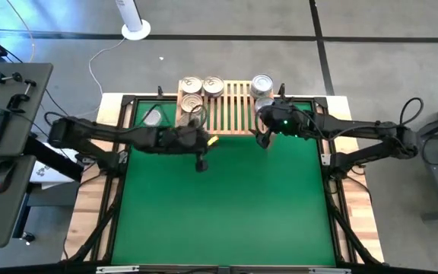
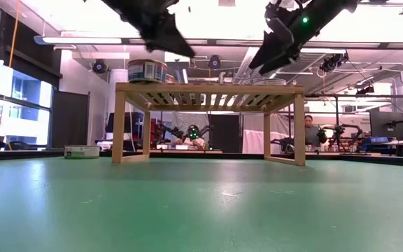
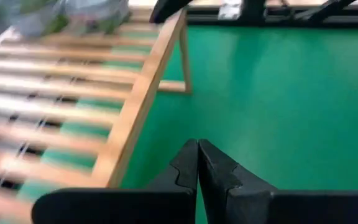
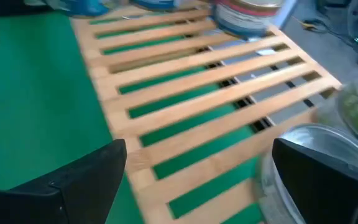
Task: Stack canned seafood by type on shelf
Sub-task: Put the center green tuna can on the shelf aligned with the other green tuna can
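Shelf (image 1: 230,106) long axis left-right, tins (image 1: 202,86) upright on top

The high view looks straight down on the whole bench (image 1: 226,205); the low view looks level across it. Both wrist views sit close over the shelf (image 4: 191,99), shared by all.

Tins (image 3: 73,15) on shelf (image 3: 129,112) blurred; labels unreadable.
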Motion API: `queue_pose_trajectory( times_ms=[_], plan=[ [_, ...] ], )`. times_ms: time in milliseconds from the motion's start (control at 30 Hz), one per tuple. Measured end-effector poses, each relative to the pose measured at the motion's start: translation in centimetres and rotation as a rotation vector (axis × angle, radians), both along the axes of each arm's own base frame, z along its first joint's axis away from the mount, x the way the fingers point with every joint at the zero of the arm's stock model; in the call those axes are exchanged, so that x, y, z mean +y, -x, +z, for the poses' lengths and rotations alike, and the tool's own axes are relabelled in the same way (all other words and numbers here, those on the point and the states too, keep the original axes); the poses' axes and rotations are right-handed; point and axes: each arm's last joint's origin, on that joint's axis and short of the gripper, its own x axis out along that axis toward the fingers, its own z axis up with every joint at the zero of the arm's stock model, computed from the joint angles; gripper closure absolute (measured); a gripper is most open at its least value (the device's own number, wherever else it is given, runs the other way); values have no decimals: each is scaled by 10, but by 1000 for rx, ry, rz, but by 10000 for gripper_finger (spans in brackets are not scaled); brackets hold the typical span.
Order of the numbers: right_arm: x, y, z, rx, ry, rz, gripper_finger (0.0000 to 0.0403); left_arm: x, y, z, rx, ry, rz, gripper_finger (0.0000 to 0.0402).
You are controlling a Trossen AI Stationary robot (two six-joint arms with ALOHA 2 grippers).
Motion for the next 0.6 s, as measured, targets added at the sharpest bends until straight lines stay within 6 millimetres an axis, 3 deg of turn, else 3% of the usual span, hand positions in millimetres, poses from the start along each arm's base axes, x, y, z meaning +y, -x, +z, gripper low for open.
queue_pose_trajectory(
  times_ms=[167,367,467,600],
  plan=[
    [12,4,15,-47,-21,20,4,-13,35,-8,-19,-14,108,402],
    [31,33,32,29,5,-112,4,-20,87,-14,-22,-59,303,402],
    [32,47,28,81,-51,-171,4,-21,108,-13,-63,-51,362,402],
    [30,50,11,131,-78,-202,4,-22,128,-13,-119,-53,380,402]
  ],
)
